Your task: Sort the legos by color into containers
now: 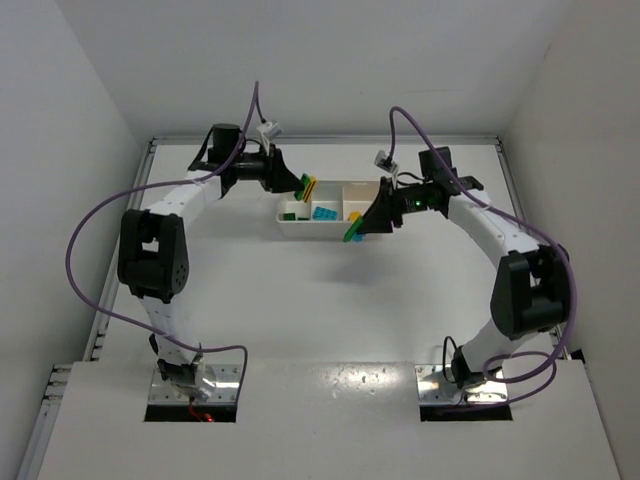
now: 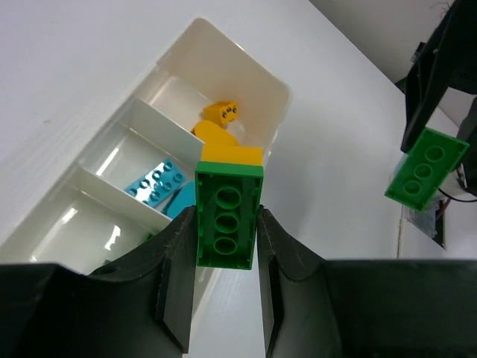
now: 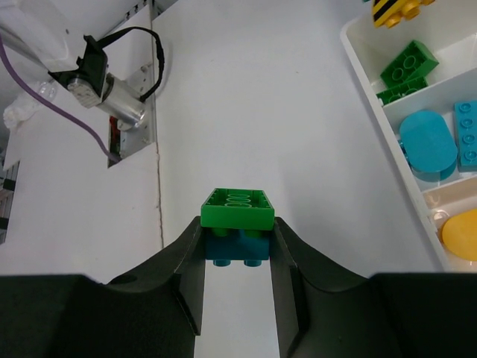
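Note:
The white tray (image 1: 310,230) has three compartments: green bricks (image 3: 408,63) in the left one, cyan pieces (image 1: 322,212) in the middle one, yellow-orange pieces (image 2: 220,112) in the right one. My left gripper (image 1: 300,186) is shut on a green brick with a yellow-orange brick stuck to its far end (image 2: 227,216), held above the tray's near edge. My right gripper (image 1: 358,228) is shut on a green brick stacked on a blue brick (image 3: 237,209), held above the table just in front of the tray's right part.
The tray's rim (image 3: 373,82) lies along the right side of the right wrist view. A yellow piece with black stripes (image 3: 395,7) is cut off at the top edge there. The left arm's base and cables (image 3: 104,67) show at the upper left.

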You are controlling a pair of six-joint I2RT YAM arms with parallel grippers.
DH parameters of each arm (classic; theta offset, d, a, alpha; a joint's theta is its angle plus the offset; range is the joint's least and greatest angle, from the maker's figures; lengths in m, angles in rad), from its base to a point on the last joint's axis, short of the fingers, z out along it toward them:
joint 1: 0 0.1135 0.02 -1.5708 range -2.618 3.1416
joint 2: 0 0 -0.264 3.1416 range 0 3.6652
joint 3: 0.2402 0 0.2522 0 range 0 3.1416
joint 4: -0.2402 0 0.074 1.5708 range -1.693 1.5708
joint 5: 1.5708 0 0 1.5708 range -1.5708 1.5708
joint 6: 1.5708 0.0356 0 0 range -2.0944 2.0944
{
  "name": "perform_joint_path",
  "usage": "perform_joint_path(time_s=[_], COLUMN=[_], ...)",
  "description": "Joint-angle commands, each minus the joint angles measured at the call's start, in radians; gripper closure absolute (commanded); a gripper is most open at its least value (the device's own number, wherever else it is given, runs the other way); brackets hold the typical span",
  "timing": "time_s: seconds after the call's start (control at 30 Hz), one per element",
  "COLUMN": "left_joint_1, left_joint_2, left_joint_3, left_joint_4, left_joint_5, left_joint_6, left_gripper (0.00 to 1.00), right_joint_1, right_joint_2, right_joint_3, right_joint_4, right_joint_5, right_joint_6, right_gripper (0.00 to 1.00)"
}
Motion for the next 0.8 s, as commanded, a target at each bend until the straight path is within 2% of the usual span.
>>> perform_joint_path(time_s=[0.0, 0.07, 0.1, 0.13, 0.27, 0.43, 0.47, 0.53, 0.6, 0.67, 0.77], left_joint_1=[-0.001, -0.001, -0.001, -0.001, -0.001, -0.001, 0.008, 0.008, 0.017, 0.017, 0.028], left_joint_2=[-0.081, -0.118, -0.138, -0.180, -0.283, -0.369, -0.392, -0.417, -0.438, -0.457, -0.455], left_joint_3=[-0.047, -0.087, -0.103, -0.120, -0.201, -0.265, -0.281, -0.294, -0.308, -0.321, -0.330], left_joint_4=[0.033, 0.022, 0.022, 0.022, 0.013, 0.004, 0.004, 0.004, 0.004, -0.005, -0.005], left_joint_5=[0.068, 0.068, 0.068, 0.068, 0.068, 0.068, 0.068, 0.059, 0.059, 0.068, 0.153], left_joint_6=[0.027, 0.027, 0.027, 0.027, 0.018, -0.004, -0.004, -0.004, -0.004, -0.013, -0.065], left_gripper=[0.99, 0.99, 0.99, 0.99, 0.99, 0.99, 0.99, 0.99, 0.99, 0.99, 0.99], right_joint_1=[-0.005, 0.009, 0.009, 0.027, 0.082, 0.118, 0.133, 0.145, 0.145, 0.145, 0.145], right_joint_2=[0.027, 0.049, 0.058, 0.067, 0.126, 0.224, 0.235, 0.256, 0.279, 0.279, 0.270], right_joint_3=[0.035, 0.059, 0.072, 0.082, 0.047, 0.047, 0.047, 0.090, 0.133, 0.165, 0.230], right_joint_4=[0.016, -0.009, -0.051, -0.167, -0.322, -0.349, -0.349, -0.359, -0.369, -0.378, -0.314], right_joint_5=[-0.002, -0.002, -0.002, 0.023, 0.109, 0.155, 0.168, 0.169, 0.126, 0.084, -0.031], right_joint_6=[-0.041, -0.083, -0.140, -0.204, -0.479, -0.553, -0.553, -0.553, -0.553, -0.553, -0.480], right_gripper=[1.00, 1.00, 1.00, 1.00, 1.00, 1.00, 0.91, 0.57, 0.13, 0.07, 0.07])
